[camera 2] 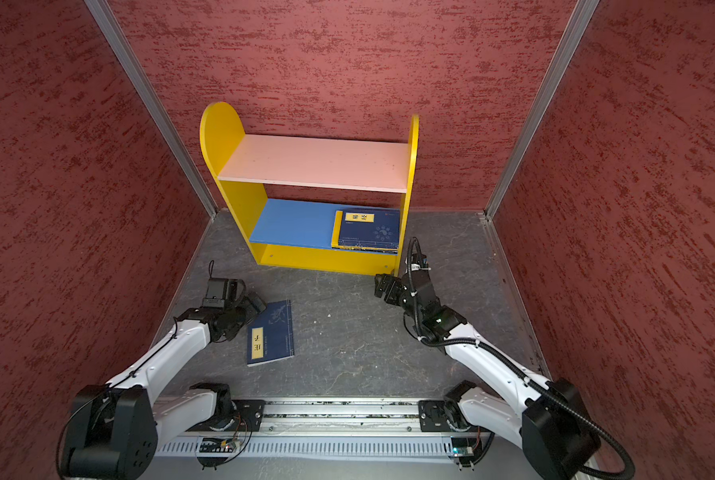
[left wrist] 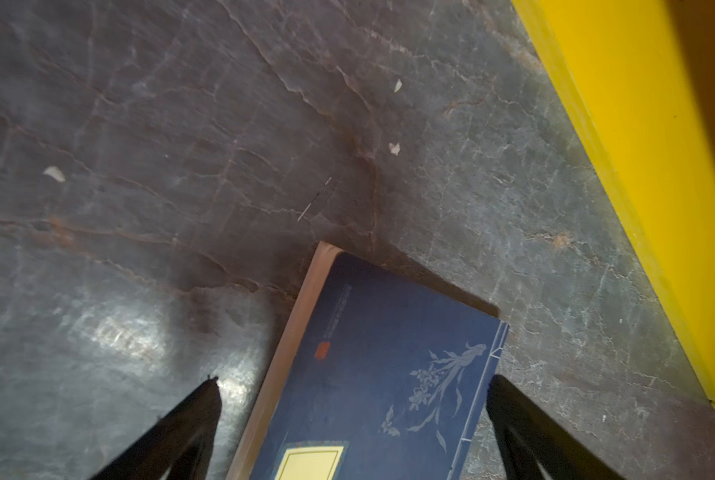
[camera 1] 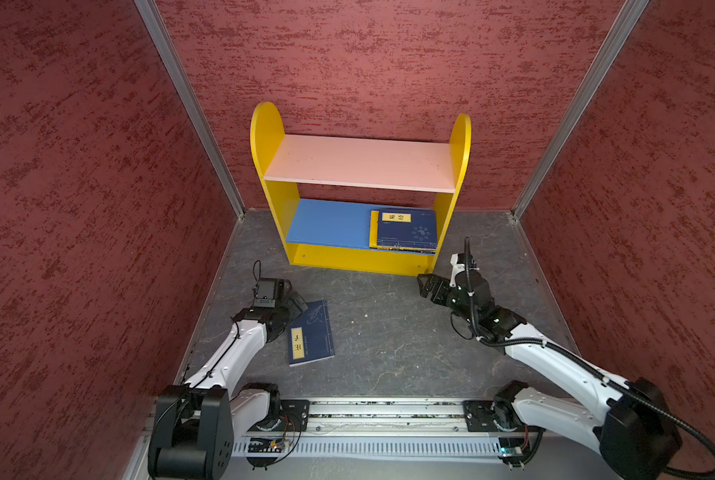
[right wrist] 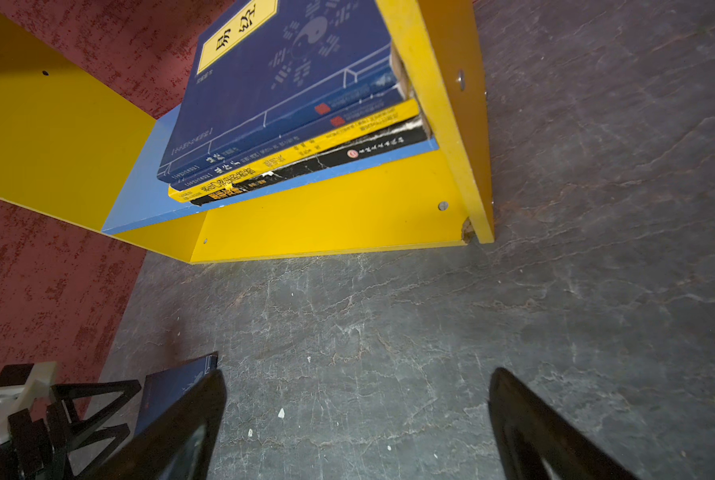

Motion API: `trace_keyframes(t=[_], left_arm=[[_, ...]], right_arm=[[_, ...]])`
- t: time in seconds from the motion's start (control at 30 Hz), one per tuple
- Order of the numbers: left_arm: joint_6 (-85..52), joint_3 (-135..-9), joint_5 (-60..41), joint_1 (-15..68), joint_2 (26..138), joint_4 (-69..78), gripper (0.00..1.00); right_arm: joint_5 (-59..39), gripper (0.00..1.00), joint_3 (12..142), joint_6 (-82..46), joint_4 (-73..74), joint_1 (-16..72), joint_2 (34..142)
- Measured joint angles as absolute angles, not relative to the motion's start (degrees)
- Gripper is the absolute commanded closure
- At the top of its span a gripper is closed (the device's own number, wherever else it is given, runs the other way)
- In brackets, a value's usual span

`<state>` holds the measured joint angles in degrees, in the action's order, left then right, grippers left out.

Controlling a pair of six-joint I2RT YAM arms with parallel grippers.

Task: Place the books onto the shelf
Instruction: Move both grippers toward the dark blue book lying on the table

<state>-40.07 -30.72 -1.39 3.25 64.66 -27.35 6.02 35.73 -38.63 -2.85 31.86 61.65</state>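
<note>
One navy book (camera 1: pixel 312 334) lies flat beneath the wide-open left pincer (left wrist: pixel 354 379); right pincer (right wrist: pixel 355 374) gapes empty.

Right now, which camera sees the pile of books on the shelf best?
The right wrist view: it sees the stack from the side, so four spines show, on the blue board. Both top views show little beyond the top navy book. The left wrist view misses it.
</note>
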Motion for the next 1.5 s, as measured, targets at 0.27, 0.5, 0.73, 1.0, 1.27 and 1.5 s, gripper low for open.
trace_keyframes(t=[0.27, 0.5, 0.73, 1.0, 1.27, 1.5], left_arm=[[-41.0, -32.3, -0.9, 10.0, 72.5, -24.1, 0.01], [-44.3, -39.7, -2.3, 21.7, 82.5, -19.0, 0.02], [-44.5, -50.7, -5.0, 33.8, 90.7, -14.5, 0.02], [-42.3, -50.4, -2.6, 32.7, 82.7, -16.1, 0.03], [-46.5, -38.3, -2.6, 28.2, 69.7, -19.4, 0.10], [-53.0, -29.7, -1.3, 31.0, 61.8, -24.6, 0.14]], right_arm=[[6.1, 0.01, 35.7, -38.7, -3.0, 31.9, 61.0], [6.4, 0.01, 35.3, -39.2, -3.2, 31.9, 59.1], [6.5, 0.01, 34.4, -39.5, -3.8, 31.9, 58.4], [3.2, 0.01, 34.5, -39.3, -4.1, 31.9, 64.1], [-1.2, 0.02, 37.6, -38.1, -3.7, 34.4, 75.0], [-3.7, 0.04, 41.5, -37.6, -0.1, 38.2, 83.5]])
